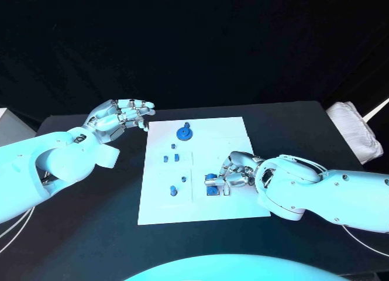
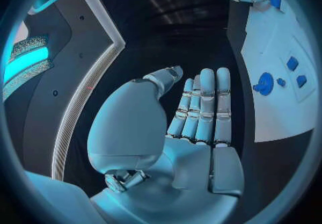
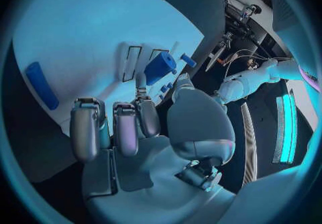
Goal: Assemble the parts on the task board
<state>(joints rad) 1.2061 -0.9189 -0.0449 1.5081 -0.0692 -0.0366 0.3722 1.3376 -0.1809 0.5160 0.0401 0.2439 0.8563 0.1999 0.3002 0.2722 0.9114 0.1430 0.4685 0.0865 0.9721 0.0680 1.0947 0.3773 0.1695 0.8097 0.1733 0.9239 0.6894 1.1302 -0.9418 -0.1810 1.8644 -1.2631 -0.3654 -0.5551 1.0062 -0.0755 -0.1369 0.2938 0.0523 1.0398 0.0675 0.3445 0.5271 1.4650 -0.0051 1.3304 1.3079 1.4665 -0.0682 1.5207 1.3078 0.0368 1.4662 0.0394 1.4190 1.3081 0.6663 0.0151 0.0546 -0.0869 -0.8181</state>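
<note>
The right hand (image 1: 230,174) hovers over the white board (image 1: 207,208), its fingers closed around a small blue block (image 3: 160,66) at the board's right side, near the outlined slots. The left hand (image 1: 121,117) hovers off the board's far left corner, fingers loosely apart and holding nothing. A round blue piece (image 1: 185,133) and other small blue parts (image 1: 171,158) lie further along. Seating the block likely calls for squaring it with its slot, then pressing straight down, gently.

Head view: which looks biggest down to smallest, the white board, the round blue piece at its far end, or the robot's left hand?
1. task board
2. left hand
3. round blue piece

The hand may look somewhat larger if it sits nearer the camera.
</note>
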